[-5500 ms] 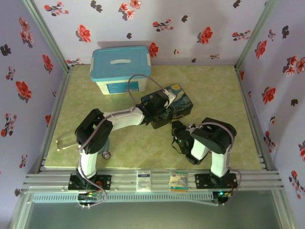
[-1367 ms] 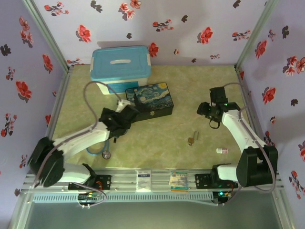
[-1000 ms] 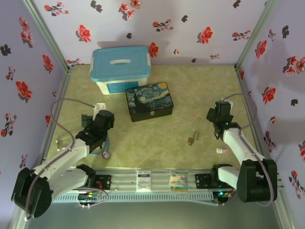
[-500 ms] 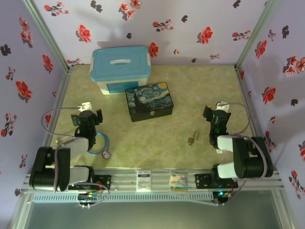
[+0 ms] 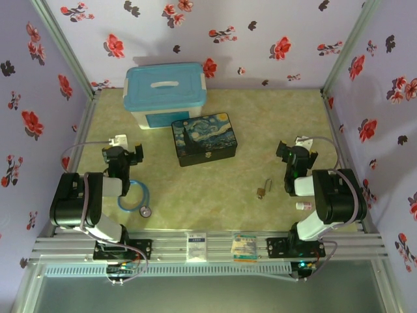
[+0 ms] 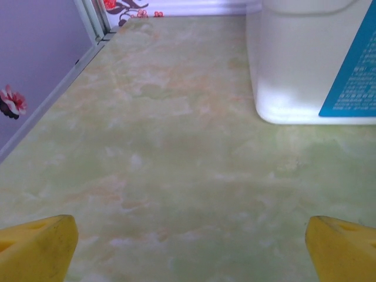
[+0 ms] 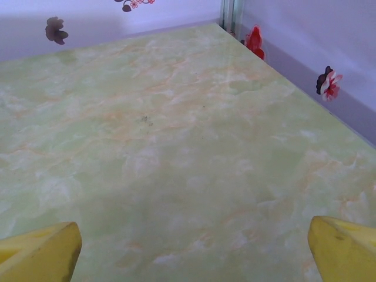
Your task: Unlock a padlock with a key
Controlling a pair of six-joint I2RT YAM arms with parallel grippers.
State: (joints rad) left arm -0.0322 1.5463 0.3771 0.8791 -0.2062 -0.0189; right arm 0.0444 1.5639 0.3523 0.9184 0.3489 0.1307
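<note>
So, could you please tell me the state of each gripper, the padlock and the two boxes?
Left gripper: open, empty.
Right gripper: open, empty.
Padlock: lying loose, not held; too small to tell whether it is locked.
Bin: lid on.
Painted box: closed.

My two arms are chunky black joint housings linked by smooth white shells; a thin grey cable loops off each wrist to a small white plug; my left gripper (image 5: 122, 155) and right gripper (image 5: 296, 153) are boxy and black; the left pads (image 6: 36, 247) and right pads (image 7: 39, 251) are blunt, matte, bright-yellow wedges; a tiny green light dots my right base.
</note>
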